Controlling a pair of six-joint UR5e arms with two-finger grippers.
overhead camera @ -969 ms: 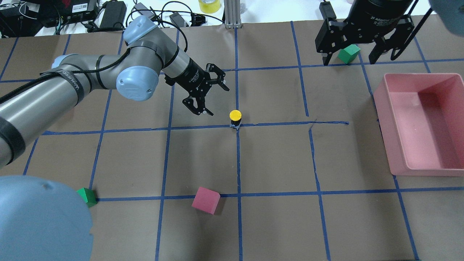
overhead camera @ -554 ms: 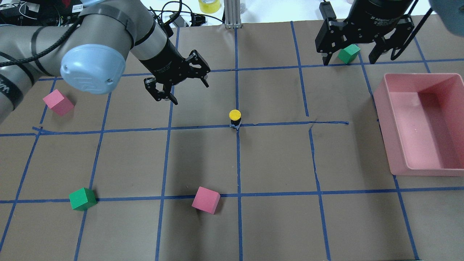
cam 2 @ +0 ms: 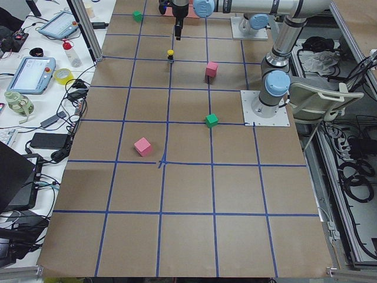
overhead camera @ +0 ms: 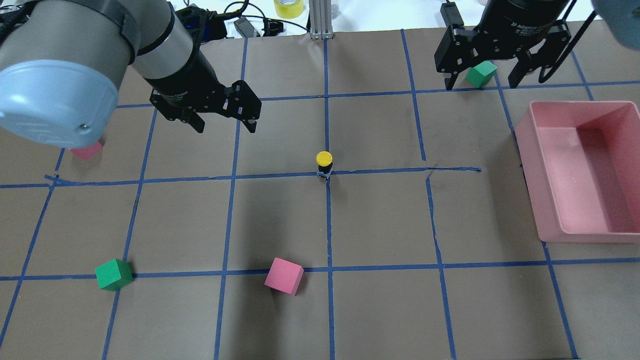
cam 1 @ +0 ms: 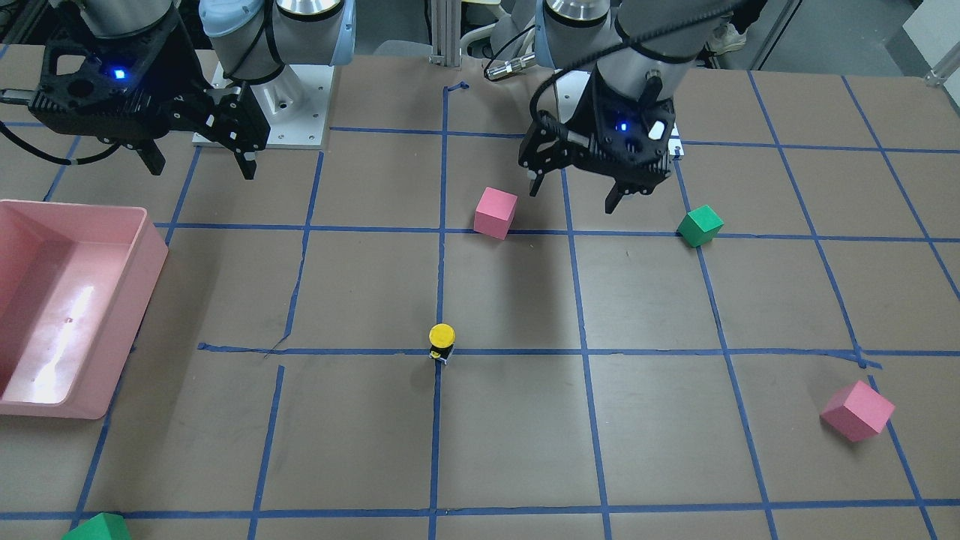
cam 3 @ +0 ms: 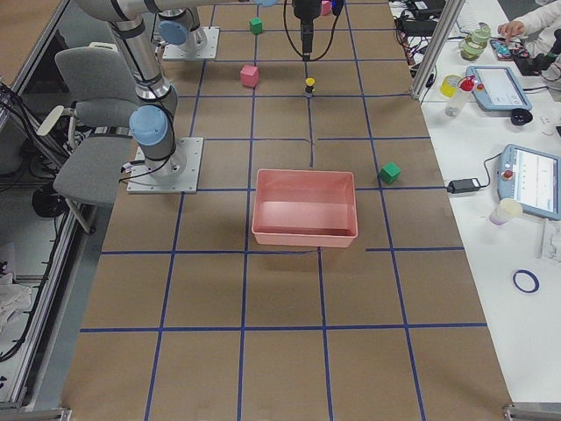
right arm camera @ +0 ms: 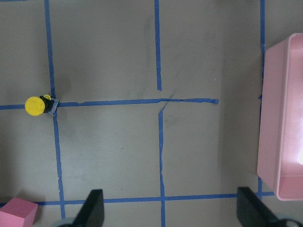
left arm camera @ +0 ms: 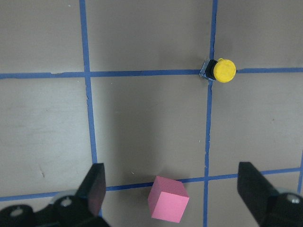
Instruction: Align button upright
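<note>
- You'll find the button (overhead camera: 324, 161) at the middle of the table (overhead camera: 380, 220). It stands right on a crossing of the blue tape lines (overhead camera: 280, 175), with its yellow cap on top, the black body under it and the pale base on the paper.
- From across the table the button (cam 1: 442, 337) also reads as upright, and it stands free, well apart from both grippers.
- Your left gripper (overhead camera: 224, 122) hangs high over the table's left half. Its jaws are spread wide and hold nothing.
- Through the left wrist camera you look down between the fingers (left arm camera: 94, 189) at the near pink cube (left arm camera: 168, 205). The button (left arm camera: 222, 71) lies farther on and a little to the right.
- Your right gripper (overhead camera: 481, 84) hangs high at the far right, jaws likewise released and empty.
- In the overhead view the far green cube (overhead camera: 481, 74) shows between the right gripper's fingers, lying on the table below them.
- The right wrist camera has the button (right arm camera: 37, 106) at its left and the wall of the pink bin (right arm camera: 279, 118) at its right edge.
- The pink bin sits on the table's right side, well apart from the button.
- The near pink cube lies on the robot's side of the button, slightly to the left and just beside a tape line.
- The near green cube (overhead camera: 114, 274) sits at the near left on the same line.
- The left pink cube (overhead camera: 86, 150) lies farther left, partly hidden behind the left arm in the overhead view.
</note>
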